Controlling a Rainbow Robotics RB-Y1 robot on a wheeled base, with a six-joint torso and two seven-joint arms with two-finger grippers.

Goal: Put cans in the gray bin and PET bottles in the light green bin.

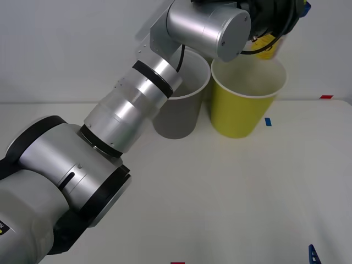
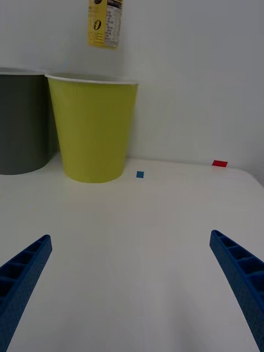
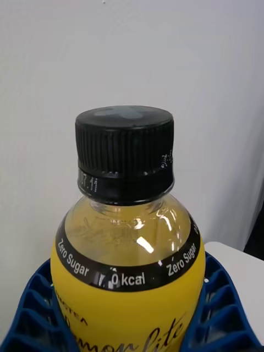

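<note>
Left gripper [image 3: 132, 324], fingers pinching the PET bottle [image 3: 129, 258] at its body, suspends it over the light green bin [image 1: 242, 113] for release; gray bin [image 1: 179, 115] adjacent. Right gripper [image 2: 132, 286] idles, fingers spread, above the worktop [image 2: 143, 231].

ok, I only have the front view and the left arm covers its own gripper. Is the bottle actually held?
Observer: Yes. In the left wrist view the left gripper has its blue fingers closed on both sides of the PET bottle.
Operator: Cap on?
Observer: Black screw cap is on, and the bottle is upright.
Operator: Is it over the right bin?
Observer: The right wrist view shows the bottle's lower end hanging in the air above the rim of the light green bin, not above the gray bin beside it.
Operator: Right arm?
Observer: Right gripper is open, low over the table, holding nothing.
</note>
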